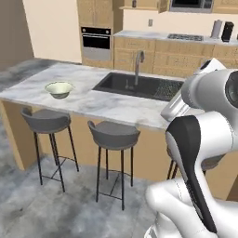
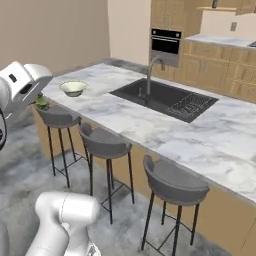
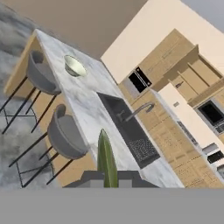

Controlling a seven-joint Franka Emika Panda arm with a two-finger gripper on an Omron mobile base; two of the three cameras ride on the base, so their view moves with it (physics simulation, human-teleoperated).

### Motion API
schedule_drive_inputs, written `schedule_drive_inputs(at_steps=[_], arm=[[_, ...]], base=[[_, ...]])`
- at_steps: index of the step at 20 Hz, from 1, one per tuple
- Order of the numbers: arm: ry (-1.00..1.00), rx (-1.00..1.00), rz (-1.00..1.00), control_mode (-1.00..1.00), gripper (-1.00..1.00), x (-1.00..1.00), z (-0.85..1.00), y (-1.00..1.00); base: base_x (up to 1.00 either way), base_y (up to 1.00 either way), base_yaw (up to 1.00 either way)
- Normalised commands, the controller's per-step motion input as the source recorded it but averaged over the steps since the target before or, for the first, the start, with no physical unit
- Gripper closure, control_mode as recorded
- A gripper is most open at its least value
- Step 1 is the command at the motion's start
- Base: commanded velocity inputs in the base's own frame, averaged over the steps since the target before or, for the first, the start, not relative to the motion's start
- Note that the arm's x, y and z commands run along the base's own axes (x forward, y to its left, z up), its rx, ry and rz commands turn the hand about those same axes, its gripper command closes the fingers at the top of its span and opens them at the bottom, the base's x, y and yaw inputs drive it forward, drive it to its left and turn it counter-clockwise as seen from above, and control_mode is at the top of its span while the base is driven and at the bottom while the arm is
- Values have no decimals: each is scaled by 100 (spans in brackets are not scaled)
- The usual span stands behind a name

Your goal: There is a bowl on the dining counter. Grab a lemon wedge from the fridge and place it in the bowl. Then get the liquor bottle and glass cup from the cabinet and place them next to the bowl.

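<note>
A pale green bowl stands near the left end of the marble dining counter. My gripper is shut on a thin yellow-green lemon wedge, which sticks up between the two fingertips in the hand view. The right base view has the wedge as a small green bit under the white hand, held in the air in front of the counter and short of the bowl. The liquor bottle, glass cup and fridge are out of view.
A dark sink with a tall faucet is set into the counter right of the bowl. Grey bar stools line the counter's near side. A wall oven and wooden drawers stand behind.
</note>
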Motion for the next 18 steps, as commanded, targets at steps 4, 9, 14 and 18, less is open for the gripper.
schedule_drive_inputs(at_steps=[4,9,14,18], arm=[[0,0,0,100,100,0,0,0],[0,0,0,100,100,0,0,0],[0,0,0,100,100,0,0,0],[0,0,0,100,100,0,0,0]], base=[[65,100,-56],[38,100,-48],[26,100,-36],[32,100,-33]])
